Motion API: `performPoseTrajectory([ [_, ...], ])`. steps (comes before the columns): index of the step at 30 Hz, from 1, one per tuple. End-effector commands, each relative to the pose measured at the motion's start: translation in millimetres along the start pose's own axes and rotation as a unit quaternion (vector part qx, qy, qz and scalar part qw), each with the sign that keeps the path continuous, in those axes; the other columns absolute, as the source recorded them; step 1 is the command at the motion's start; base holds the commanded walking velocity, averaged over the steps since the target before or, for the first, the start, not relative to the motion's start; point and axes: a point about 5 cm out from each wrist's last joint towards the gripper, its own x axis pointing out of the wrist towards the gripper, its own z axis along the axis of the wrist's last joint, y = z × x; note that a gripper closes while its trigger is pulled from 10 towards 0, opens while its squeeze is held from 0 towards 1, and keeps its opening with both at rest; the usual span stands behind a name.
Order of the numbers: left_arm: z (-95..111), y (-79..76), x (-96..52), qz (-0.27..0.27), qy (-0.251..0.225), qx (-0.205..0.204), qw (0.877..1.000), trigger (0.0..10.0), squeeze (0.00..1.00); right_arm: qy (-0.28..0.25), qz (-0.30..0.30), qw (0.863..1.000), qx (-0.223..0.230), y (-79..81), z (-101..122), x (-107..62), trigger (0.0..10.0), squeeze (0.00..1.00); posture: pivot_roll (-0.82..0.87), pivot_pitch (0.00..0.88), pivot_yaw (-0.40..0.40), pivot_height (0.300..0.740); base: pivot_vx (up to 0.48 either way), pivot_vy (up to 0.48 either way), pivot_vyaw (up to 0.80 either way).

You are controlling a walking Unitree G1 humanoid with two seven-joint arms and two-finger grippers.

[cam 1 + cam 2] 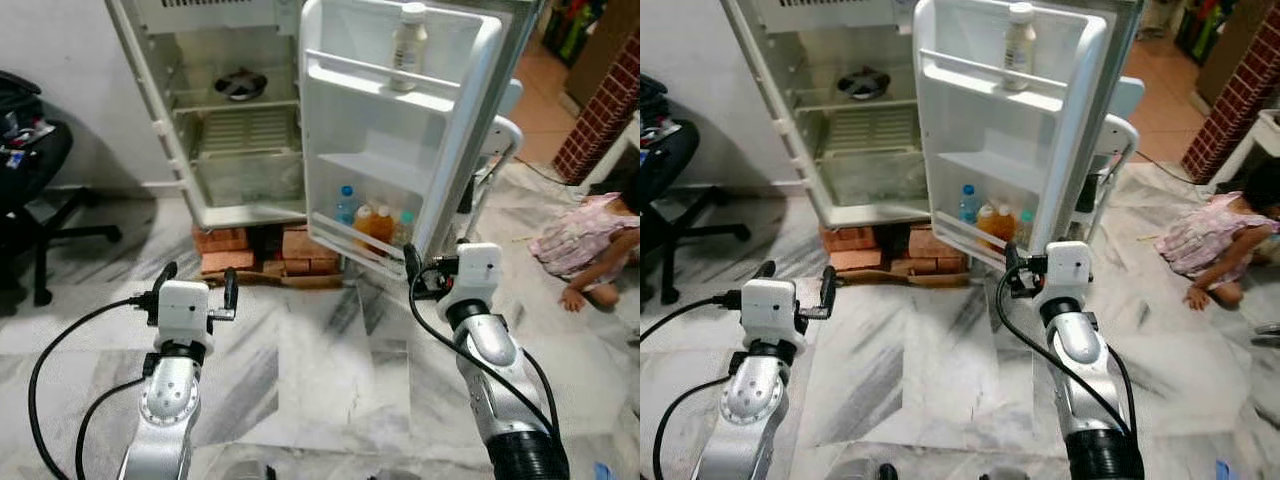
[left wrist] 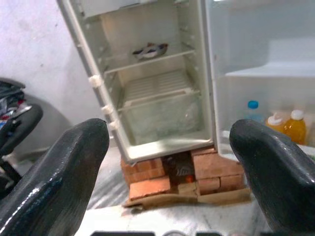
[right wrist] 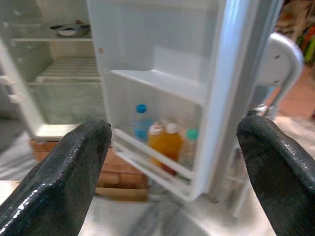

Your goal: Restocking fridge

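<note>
Both grippers hover over the marble floor (image 1: 330,380) with fingers apart and empty: the left gripper (image 1: 196,285) faces the open fridge (image 1: 240,120), the right gripper (image 3: 167,162) its door (image 1: 400,140). No label is readable on the door's top-shelf bottle (image 1: 408,45). Orange juice bottles (image 3: 165,142) stand in the bottom rack, ahead of the right gripper. A person (image 1: 590,245) sits on the floor at right.

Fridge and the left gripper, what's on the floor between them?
Only bare marble floor lies between the left gripper and the bricks under the fridge, seen in the left eye view.
</note>
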Motion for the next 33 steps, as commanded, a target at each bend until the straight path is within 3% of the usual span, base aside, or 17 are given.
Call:
performPoseTrajectory([
  [1,1,1.9,2.4,0.001,-0.001,0.0,1.0,10.0,0.0,0.003,0.002,1.0,0.002,-1.5,2,3.2,10.0,0.0,-0.04,0.089,0.042,0.74,0.262,-0.401,0.0],
  [13,0,1.5,1.5,-0.001,0.0,0.001,1.0,10.0,0.0,-0.026,0.046,0.999,0.001,9.0,9,1.7,10.0,0.0,-0.04,0.092,0.038,0.74,0.266,-0.396,0.06],
  [21,-1,0.8,0.8,-0.003,0.002,-0.001,1.0,10.0,0.0,-0.031,0.05,0.998,0.002,9.0,12,3.1,10.0,0.0,-0.04,0.092,0.038,0.74,0.267,-0.395,0.65],
  [33,-2,2.4,1.9,-0.002,0.005,0.004,1.0,10.0,0.0,-0.034,0.048,0.998,-0.001,7.1,11,2.7,10.0,0.0,-0.04,0.093,0.037,0.74,0.305,-0.367,0.0],
])
